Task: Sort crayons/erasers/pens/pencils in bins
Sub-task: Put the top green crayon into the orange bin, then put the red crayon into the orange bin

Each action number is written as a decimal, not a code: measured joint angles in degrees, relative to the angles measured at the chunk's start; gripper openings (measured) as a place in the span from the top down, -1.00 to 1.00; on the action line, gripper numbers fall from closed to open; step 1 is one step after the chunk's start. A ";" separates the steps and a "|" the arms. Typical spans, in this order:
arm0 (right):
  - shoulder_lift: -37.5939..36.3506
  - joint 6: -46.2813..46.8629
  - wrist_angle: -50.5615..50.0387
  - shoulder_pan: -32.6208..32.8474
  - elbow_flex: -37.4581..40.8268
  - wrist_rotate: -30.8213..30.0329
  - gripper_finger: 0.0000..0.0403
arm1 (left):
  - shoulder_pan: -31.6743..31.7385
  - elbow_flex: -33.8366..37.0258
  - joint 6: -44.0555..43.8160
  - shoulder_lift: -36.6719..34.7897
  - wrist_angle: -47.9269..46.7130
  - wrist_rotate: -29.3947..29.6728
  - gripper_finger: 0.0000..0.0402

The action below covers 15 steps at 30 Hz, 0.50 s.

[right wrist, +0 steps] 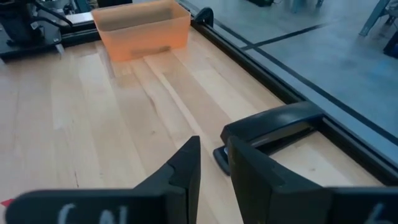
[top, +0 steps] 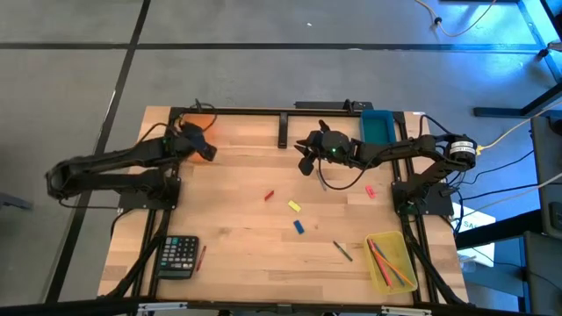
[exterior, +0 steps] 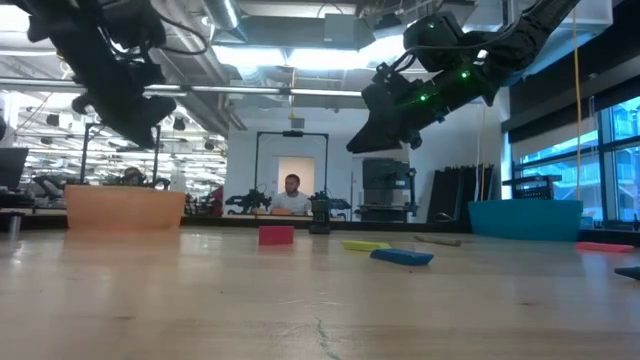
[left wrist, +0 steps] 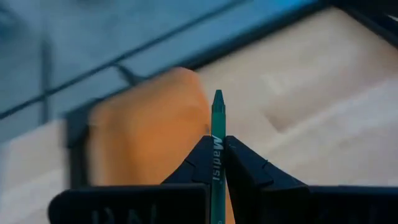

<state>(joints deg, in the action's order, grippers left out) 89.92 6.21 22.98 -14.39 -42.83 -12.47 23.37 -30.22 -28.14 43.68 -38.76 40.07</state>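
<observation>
Pale wooden planks form the table (top: 237,228), smooth and lightly grained, framed in black metal. At its far left corner, the left gripper (left wrist: 216,163) is clenched on a slim green crayon (left wrist: 217,134), held over the orange bin (left wrist: 146,134). Near the far edge, the right gripper (right wrist: 212,163) hangs with fingers slightly parted, grasping nothing. A red eraser (top: 270,196), a yellow eraser (top: 294,206) and a blue eraser (top: 299,226) lie mid-table. The teal bin (top: 377,125) sits far right; the translucent yellow bin (top: 390,261) holds thin sticks.
</observation>
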 joint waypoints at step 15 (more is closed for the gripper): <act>0.01 -0.40 0.46 0.05 0.00 0.09 0.58 | 11.50 5.84 -1.60 2.10 11.89 7.52 0.67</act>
<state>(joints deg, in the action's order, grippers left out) 89.93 5.81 23.44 -14.34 -42.83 -12.38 34.88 -24.38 -29.74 45.78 -26.87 47.59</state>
